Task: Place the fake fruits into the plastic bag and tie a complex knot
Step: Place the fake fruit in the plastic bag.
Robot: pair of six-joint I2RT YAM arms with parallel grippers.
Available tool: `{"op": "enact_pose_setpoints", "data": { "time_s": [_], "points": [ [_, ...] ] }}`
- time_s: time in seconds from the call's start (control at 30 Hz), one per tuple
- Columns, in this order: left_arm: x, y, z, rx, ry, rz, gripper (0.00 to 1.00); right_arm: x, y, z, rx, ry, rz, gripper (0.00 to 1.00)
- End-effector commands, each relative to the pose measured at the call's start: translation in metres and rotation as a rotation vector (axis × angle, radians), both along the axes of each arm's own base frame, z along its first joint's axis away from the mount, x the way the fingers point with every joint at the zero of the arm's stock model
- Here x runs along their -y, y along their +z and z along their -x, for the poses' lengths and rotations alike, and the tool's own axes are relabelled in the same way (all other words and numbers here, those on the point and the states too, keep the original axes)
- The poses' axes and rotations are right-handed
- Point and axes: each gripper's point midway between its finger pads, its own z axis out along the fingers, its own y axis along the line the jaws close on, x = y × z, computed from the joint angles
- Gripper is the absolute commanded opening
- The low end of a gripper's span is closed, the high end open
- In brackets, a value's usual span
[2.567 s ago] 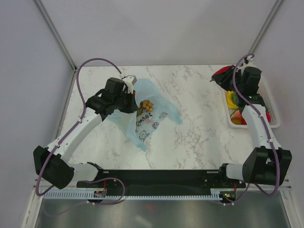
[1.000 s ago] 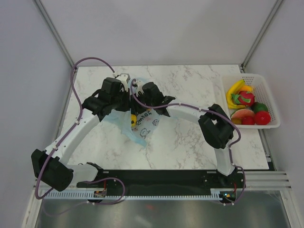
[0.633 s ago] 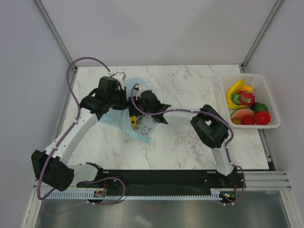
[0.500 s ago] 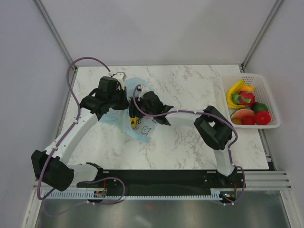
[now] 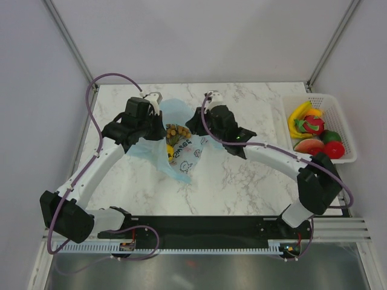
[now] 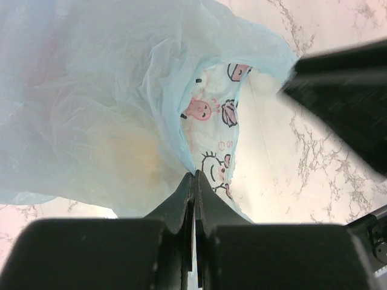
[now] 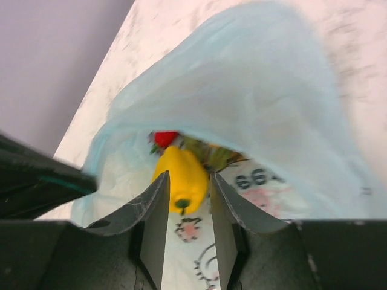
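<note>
Top external view: the plastic bag lies crumpled on the marble tabletop. Both arms reach to it. Its mouth and its white doodle panel face toward the arm bases.

Left end effector: clenched on the plastic bag. In the left wrist view its two fingers are pressed together, with the thin blue film of the bag's edge pinched at their tips. The rest of the bag spreads out beyond them.

Right end effector: released and holding nothing. It sits at the bag's mouth, on the side opposite the left end effector and just beside the blue film. Whether it touches the film cannot be told.

Right wrist view: the fingers stand apart and the bag's open mouth is straight ahead. A yellow fruit shows through the gap, inside the bag and clear of both fingers.

Fake fruits in the bag: a tan cluster lies on the side away from the arm bases, and the yellow fruit is next to it, toward the doodle panel. A small red fruit sits just behind the yellow one.

Fake fruits outside the bag: yellow bananas and red and green pieces lie in a white basket, well apart from the bag.
</note>
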Motion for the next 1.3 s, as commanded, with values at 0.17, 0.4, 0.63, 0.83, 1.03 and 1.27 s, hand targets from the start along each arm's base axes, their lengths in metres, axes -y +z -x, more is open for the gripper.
{"op": "enact_pose_setpoints", "data": {
  "time_s": [0.17,0.4,0.63,0.83,1.03,1.27],
  "points": [
    [0.014,0.008,0.000,0.024,-0.090,0.040,0.02,0.239,0.012,-0.051,-0.095,-0.645,0.094,0.46],
    [0.022,0.009,0.002,0.017,-0.126,0.058,0.02,0.426,-0.012,-0.014,-0.272,-1.217,0.222,0.88],
    [0.024,0.008,0.004,0.019,-0.138,0.059,0.02,0.528,-0.007,0.041,-0.349,-1.605,0.441,0.98],
    [0.032,0.004,0.007,0.005,-0.165,0.060,0.02,0.580,-0.009,0.074,-0.404,-1.714,0.552,0.98],
    [0.034,0.003,0.007,0.007,-0.167,0.052,0.02,0.590,-0.025,0.061,-0.479,-1.650,0.624,0.98],
    [0.033,0.000,0.007,0.003,-0.162,0.040,0.02,0.597,-0.049,0.044,-0.543,-1.536,0.561,0.98]
  ]
}}
